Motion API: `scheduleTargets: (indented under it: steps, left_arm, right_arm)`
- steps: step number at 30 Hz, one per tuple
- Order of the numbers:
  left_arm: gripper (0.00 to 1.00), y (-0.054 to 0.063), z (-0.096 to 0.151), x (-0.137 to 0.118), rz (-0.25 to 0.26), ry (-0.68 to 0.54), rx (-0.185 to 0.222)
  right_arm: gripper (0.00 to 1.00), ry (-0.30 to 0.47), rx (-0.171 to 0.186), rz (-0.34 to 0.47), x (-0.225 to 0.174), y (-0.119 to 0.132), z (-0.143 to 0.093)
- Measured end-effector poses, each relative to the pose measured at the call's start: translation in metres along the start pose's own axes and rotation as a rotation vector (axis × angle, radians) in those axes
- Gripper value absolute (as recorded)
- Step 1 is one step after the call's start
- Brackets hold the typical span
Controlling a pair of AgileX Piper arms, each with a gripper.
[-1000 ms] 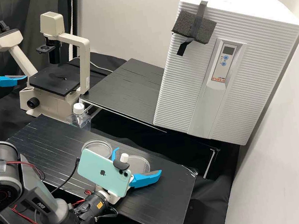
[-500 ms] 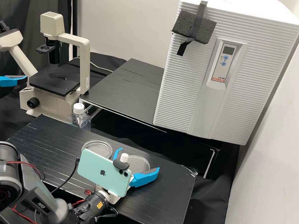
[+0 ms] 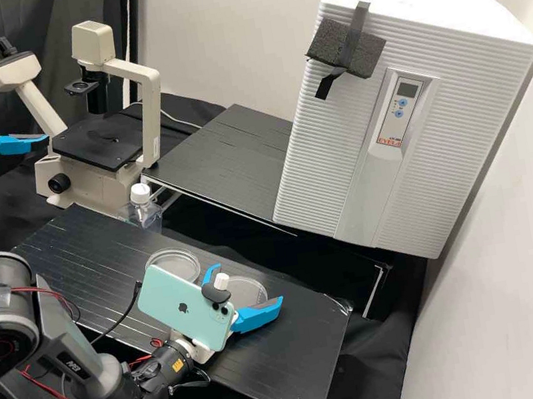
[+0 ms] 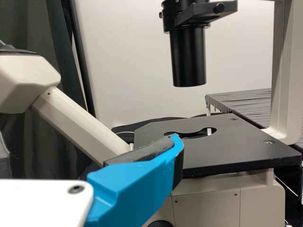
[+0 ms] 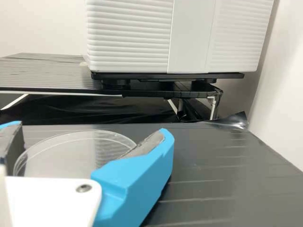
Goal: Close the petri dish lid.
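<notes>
Two clear round petri dish parts lie flat on the black bench in the high view: one (image 3: 171, 260) behind the green phone, the other (image 3: 248, 286) between the fingers of my right gripper (image 3: 247, 285). Which is the lid I cannot tell. In the right wrist view that round part (image 5: 71, 153) lies between the spread fingers of my right gripper (image 5: 90, 130); contact with them is unclear. My left gripper (image 3: 18, 121) stands open and empty before the microscope; in the left wrist view one finger of my left gripper (image 4: 90, 144) crosses in front of the stage.
A microscope (image 3: 96, 145) stands at the back left, with a capped bottle (image 3: 141, 206) by the bench's (image 3: 86, 255) rear edge. Behind the bench, a big white ribbed incubator (image 3: 316, 171) rests on a second black table (image 3: 226, 158).
My right gripper's fingers have drawn somewhat closer together around the round part. The left arm and both dish parts look unmoved.
</notes>
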Motion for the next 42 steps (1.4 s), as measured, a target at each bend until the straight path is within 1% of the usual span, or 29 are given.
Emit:
scheduleTargets:
  steps: [3,6,7,9,11,16,20,24,28,31,35,42]
  left_arm:
    - [1.00,0.000,0.000,0.000,0.000,0.000,0.000]
    - [1.00,0.000,0.000,0.000,0.000,0.000,0.000]
    - [1.00,0.000,0.000,0.000,0.000,0.000,0.000]
    - [1.00,0.000,0.000,0.000,0.000,0.000,0.000]
    - [1.00,0.000,0.000,0.000,0.000,0.000,0.000]
    - [1.00,0.000,0.000,0.000,0.000,0.000,0.000]
    - [1.00,0.000,0.000,0.000,0.000,0.000,0.000]
    - [1.00,0.000,0.000,0.000,0.000,0.000,0.000]
    - [1.00,0.000,0.000,0.000,0.000,0.000,0.000]
    - [1.00,0.000,0.000,0.000,0.000,0.000,0.000]
    - [1.00,0.000,0.000,0.000,0.000,0.000,0.000]
    - [1.00,0.000,0.000,0.000,0.000,0.000,0.000]
  right_arm:
    - [0.00,0.013,0.013,-0.011,0.000,-0.001,-0.002]
    - [0.00,0.033,0.026,-0.007,-0.003,0.001,-0.005]
    - [0.00,0.040,0.037,-0.001,-0.004,0.003,-0.007]
    - [0.00,0.055,0.047,0.024,-0.006,0.006,-0.011]
    - [0.00,0.077,0.067,0.045,-0.008,0.010,-0.016]
    - [0.00,0.142,0.067,0.081,-0.014,0.014,-0.030]
    - [0.00,0.222,0.049,0.063,-0.016,0.011,-0.044]
    - [0.00,0.298,0.048,-0.008,-0.015,0.001,-0.055]
    - [0.00,0.360,0.017,-0.081,-0.015,-0.009,-0.064]
    - [0.00,0.384,-0.010,-0.112,-0.015,-0.014,-0.067]
    - [0.00,0.404,-0.030,-0.149,-0.013,-0.020,-0.068]
    - [0.00,0.455,-0.095,-0.229,-0.010,-0.035,-0.073]
